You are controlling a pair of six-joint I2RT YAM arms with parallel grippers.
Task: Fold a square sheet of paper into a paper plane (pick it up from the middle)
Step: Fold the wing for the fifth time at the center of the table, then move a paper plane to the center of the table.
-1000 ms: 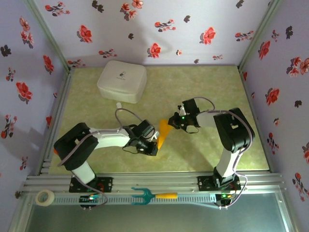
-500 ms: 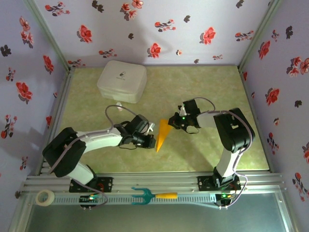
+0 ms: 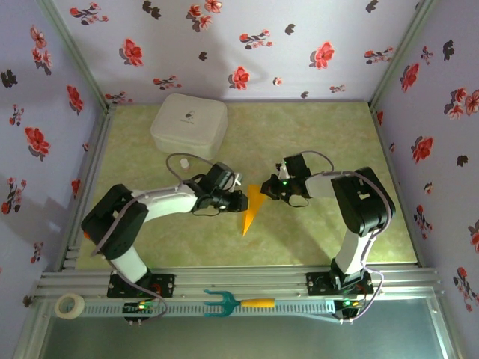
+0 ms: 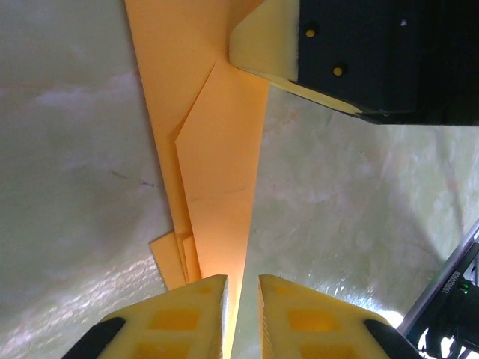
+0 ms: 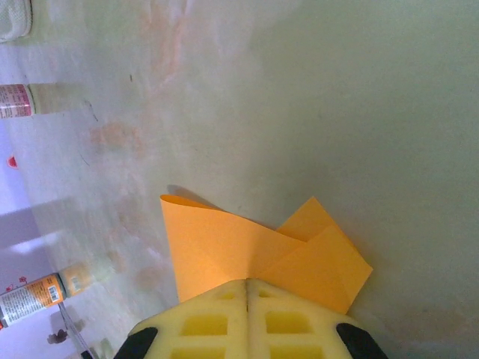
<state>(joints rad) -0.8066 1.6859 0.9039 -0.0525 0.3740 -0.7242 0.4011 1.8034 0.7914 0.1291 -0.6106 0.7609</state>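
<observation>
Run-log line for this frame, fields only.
paper plane: narrow dart | right gripper: shut on wide end | left gripper: narrow gap at plane, grip unclear

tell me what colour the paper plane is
Orange-yellow; the paper plane shows best in the left wrist view.

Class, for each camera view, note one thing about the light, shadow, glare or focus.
Top external: even light, with a soft shadow on the left wall. Left wrist: pale glare streaks on the table beside the paper plane, whose creases are sharp. Right wrist: the paper plane's lifted edge casts a thin dark shadow; the bottles at the left edge are blurred.
</observation>
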